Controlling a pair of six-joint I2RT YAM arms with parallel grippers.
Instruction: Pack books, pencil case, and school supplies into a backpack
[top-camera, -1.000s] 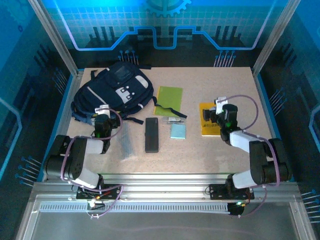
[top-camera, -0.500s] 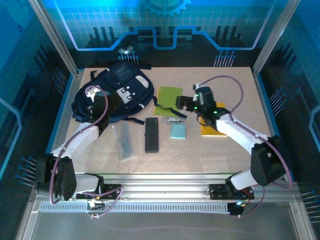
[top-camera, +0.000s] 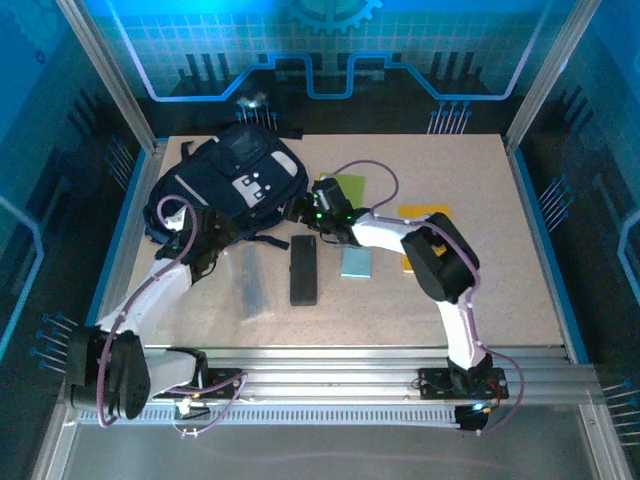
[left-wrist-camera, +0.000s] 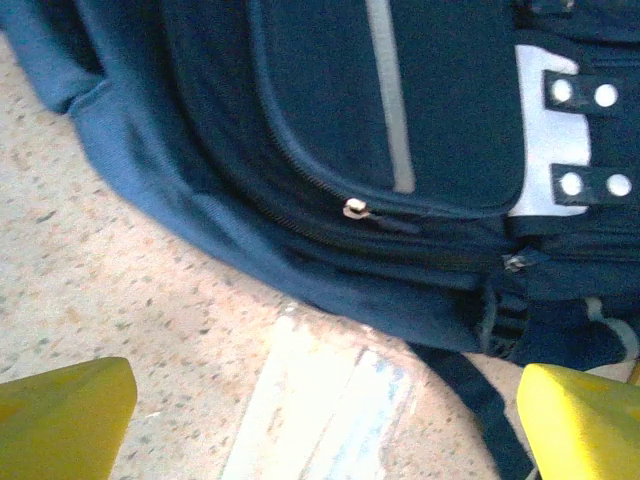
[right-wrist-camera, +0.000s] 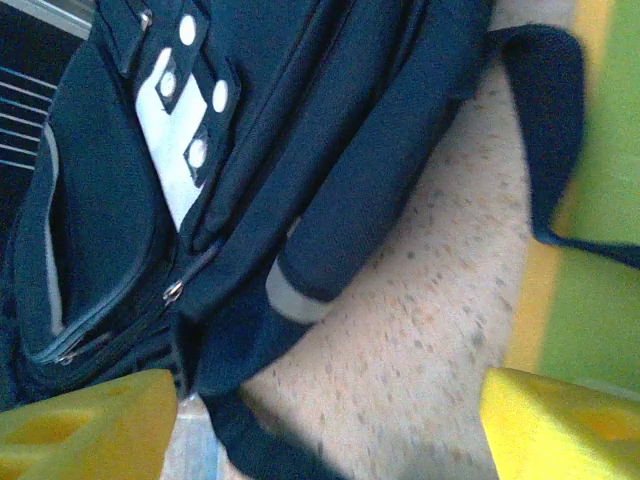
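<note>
Evidently the opening step: left gripper (top-camera: 218, 228) and right gripper (top-camera: 300, 211) hover wide open and empty at the closed backpack (top-camera: 228, 185), back left on the table (top-camera: 500, 180); next, likely pinching its zipper pull (left-wrist-camera: 353, 208)

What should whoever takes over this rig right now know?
Left pincer: open, empty, at the backpack's near edge.
Right pincer: open, empty, between the backpack and the lime-green book.
Lying on the table, unpacked: lime-green book, yellow-orange book, black pencil case, grey ruler strip, light-blue pad.
Done: nothing packed; the backpack's zippers look shut.
To do: open it, load everything.
</note>
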